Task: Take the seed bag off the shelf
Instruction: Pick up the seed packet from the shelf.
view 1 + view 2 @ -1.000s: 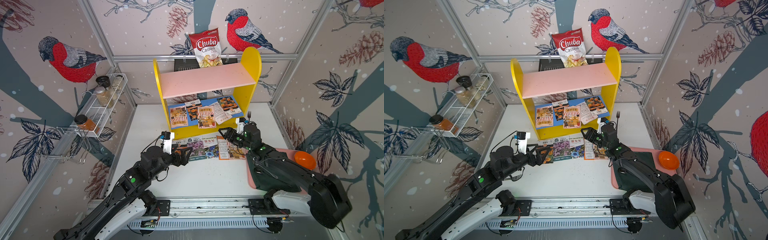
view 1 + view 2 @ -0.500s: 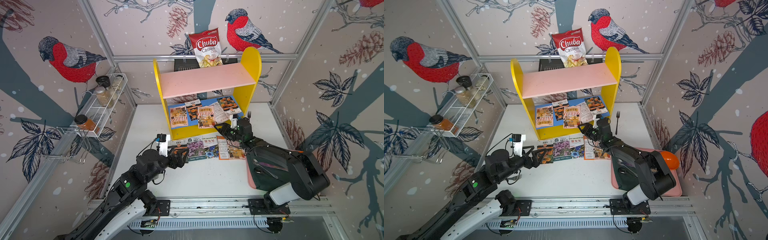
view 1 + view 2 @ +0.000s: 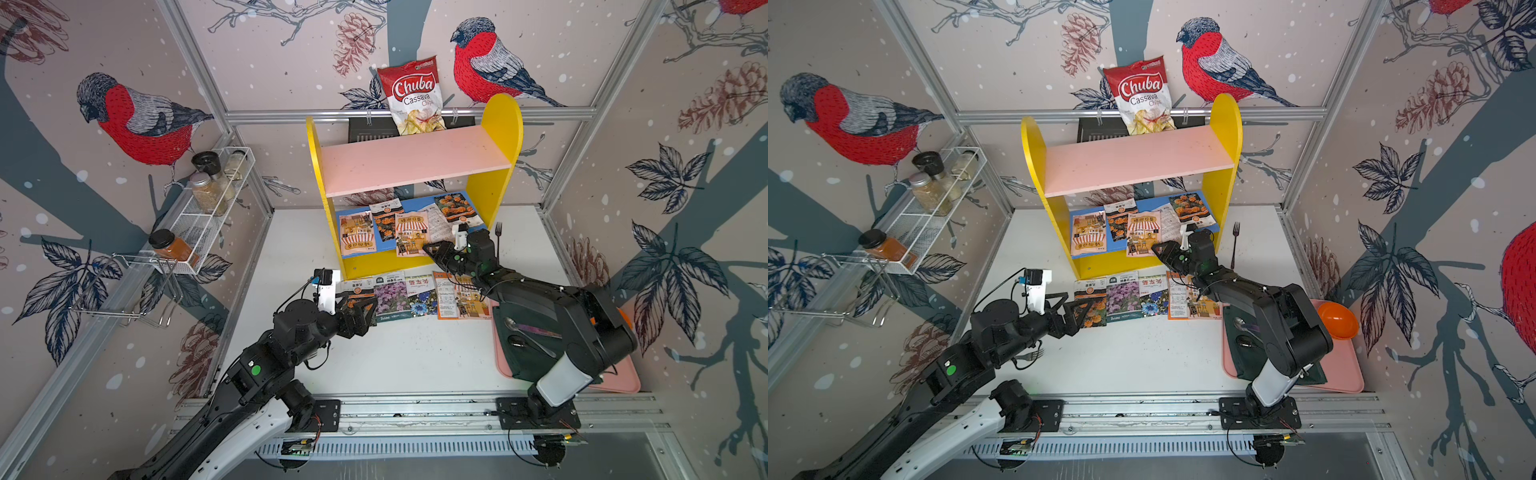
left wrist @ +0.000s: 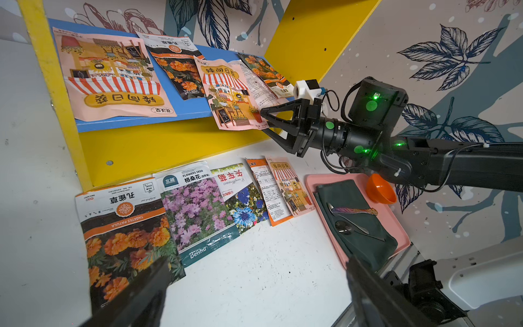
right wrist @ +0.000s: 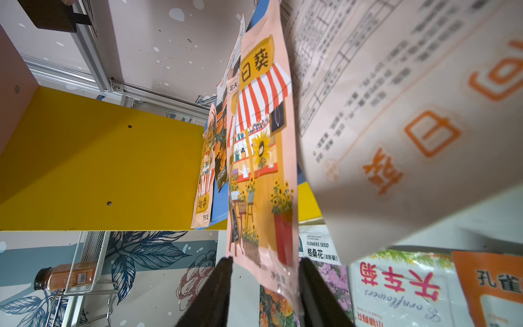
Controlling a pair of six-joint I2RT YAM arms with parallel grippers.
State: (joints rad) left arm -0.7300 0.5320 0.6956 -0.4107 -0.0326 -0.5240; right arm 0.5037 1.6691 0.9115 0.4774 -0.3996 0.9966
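Note:
The shelf (image 3: 500, 124) (image 3: 1225, 120) has yellow side panels, a pink upper board and a blue lower board with several seed bags lying on it. One pink seed bag (image 3: 409, 237) (image 3: 1142, 235) (image 4: 229, 96) (image 5: 260, 158) with a striped awning overhangs the lower board's front edge. My right gripper (image 3: 430, 249) (image 3: 1156, 249) (image 4: 263, 120) (image 5: 266, 263) is at that edge, a finger on each side of the bag's lower corner, a gap still showing between them. My left gripper (image 3: 365, 307) (image 3: 1084, 307) (image 4: 257, 262) hangs wide open and empty over the table, above a marigold packet.
A row of seed packets (image 3: 392, 295) lies on the table before the shelf. A pink tray (image 3: 623, 382) at the right holds a dark cloth, spoons and an orange bowl (image 3: 1337, 320). A fork (image 3: 1235, 245) lies beside the shelf. A wire spice rack (image 3: 199, 224) hangs at the left. A chips bag (image 3: 413, 97) stands behind the shelf top.
My right gripper has moved forward to the shelf's lower board and its jaws have narrowed around the overhanging bag's corner. The left arm has drawn back slightly, still open.

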